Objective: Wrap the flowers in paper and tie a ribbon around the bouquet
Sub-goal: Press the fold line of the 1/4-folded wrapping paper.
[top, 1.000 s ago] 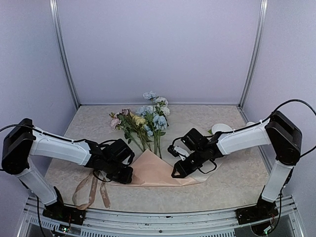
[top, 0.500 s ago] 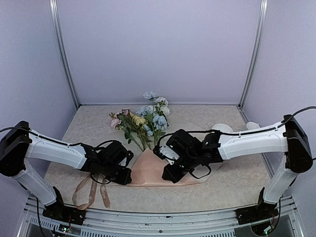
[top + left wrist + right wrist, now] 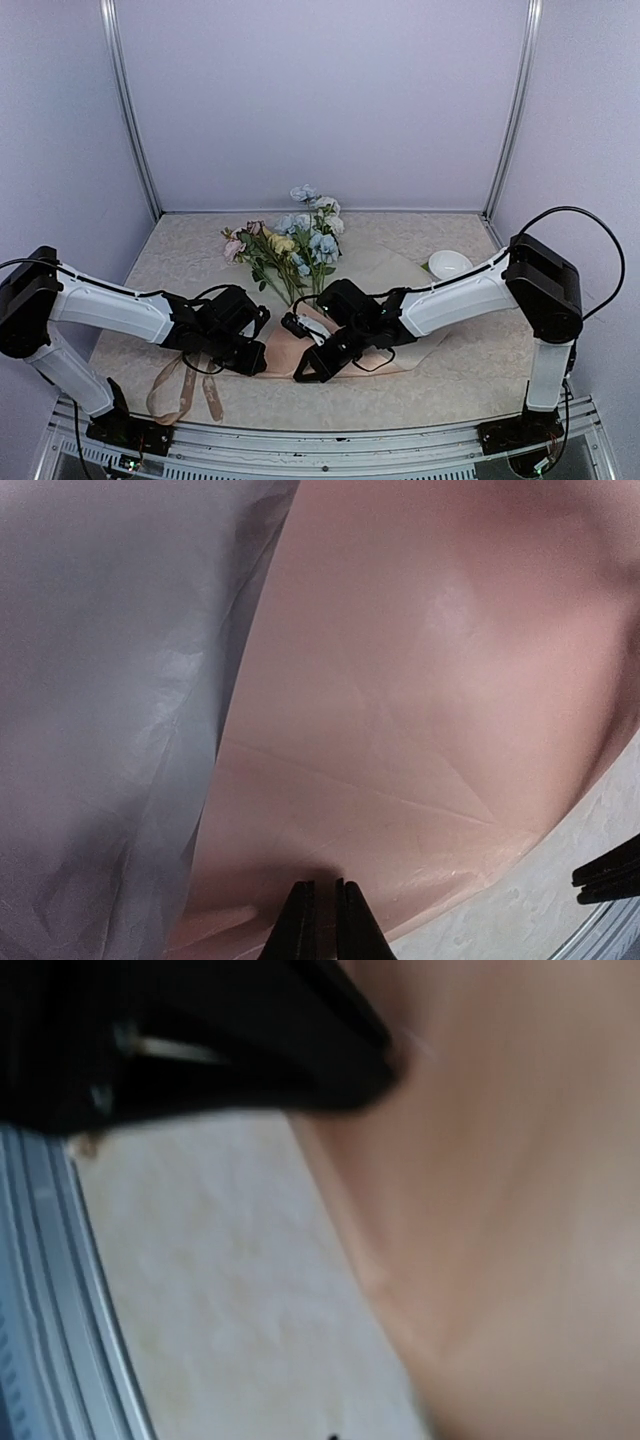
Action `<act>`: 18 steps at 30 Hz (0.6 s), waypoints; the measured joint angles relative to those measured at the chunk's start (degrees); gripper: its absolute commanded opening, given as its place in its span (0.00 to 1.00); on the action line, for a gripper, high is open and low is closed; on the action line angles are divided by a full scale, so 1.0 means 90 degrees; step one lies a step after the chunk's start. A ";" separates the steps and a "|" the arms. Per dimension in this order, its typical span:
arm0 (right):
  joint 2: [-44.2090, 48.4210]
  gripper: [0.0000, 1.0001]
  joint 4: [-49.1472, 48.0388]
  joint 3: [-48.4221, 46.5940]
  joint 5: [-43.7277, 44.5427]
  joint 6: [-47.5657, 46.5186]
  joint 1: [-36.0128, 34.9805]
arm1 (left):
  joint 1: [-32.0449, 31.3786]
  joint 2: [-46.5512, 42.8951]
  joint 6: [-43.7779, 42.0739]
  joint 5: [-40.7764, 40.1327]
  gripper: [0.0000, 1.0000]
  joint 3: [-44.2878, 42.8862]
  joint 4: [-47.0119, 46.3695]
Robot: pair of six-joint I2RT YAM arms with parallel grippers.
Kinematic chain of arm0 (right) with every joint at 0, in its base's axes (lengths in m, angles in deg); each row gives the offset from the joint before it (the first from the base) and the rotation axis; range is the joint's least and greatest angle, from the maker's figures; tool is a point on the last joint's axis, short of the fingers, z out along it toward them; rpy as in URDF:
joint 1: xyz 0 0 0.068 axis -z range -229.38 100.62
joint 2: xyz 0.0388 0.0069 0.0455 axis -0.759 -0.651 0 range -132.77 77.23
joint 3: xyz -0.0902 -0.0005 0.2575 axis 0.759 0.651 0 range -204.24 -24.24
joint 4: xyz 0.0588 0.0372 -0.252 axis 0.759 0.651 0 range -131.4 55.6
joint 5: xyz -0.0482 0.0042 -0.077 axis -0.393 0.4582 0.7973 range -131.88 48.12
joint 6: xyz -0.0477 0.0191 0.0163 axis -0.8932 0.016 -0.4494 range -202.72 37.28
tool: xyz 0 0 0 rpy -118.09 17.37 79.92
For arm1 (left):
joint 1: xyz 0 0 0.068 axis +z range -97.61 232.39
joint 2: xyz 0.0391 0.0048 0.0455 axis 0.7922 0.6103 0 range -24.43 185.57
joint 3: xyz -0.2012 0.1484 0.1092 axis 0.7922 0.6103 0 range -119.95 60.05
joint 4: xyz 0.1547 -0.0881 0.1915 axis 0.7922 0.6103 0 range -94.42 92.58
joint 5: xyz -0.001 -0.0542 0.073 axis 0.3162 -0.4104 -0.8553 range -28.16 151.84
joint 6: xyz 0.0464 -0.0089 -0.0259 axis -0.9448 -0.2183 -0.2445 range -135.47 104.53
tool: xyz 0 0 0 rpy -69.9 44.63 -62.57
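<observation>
The paper (image 3: 279,352) lies mid-table at the stem ends of the flowers (image 3: 296,245), its left side pinched in the left gripper's (image 3: 251,358) jaws, while the right gripper (image 3: 306,369), jaws pressed together, moves over its front edge.

The paper (image 3: 420,700) is showing peach-pink, the ribbon (image 3: 211,397) beige-tan; the flowers (image 3: 300,245) are showing pink, yellow, pale blue and white over green stems, the counter (image 3: 470,370) mottled cream.

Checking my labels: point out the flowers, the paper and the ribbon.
flowers (image 3: 322,243): top view, on a pale blue bloom.
paper (image 3: 420,680): left wrist view, on its smooth peach face.
ribbon (image 3: 210,398): top view, on a loose strand at front left.
</observation>
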State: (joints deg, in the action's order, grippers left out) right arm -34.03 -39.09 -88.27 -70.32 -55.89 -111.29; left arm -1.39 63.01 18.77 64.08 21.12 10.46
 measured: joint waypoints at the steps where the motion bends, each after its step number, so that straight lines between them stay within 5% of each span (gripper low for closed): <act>1: -0.0068 0.00 -0.0073 -0.0041 -0.0015 0.0049 0.0005 | 0.0000 0.0000 0.0000 0.0002 0.10 0.0002 0.0002; 18: 0.0299 0.00 -0.0041 0.0920 0.0206 0.0760 0.0488 | 0.0000 0.0015 -0.0053 0.0015 0.10 -0.0010 0.0075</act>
State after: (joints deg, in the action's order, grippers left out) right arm -31.34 -39.46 -79.99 -68.46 -49.05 -106.90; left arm -1.39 63.14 18.29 64.21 21.03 11.13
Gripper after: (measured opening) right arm 0.006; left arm 0.099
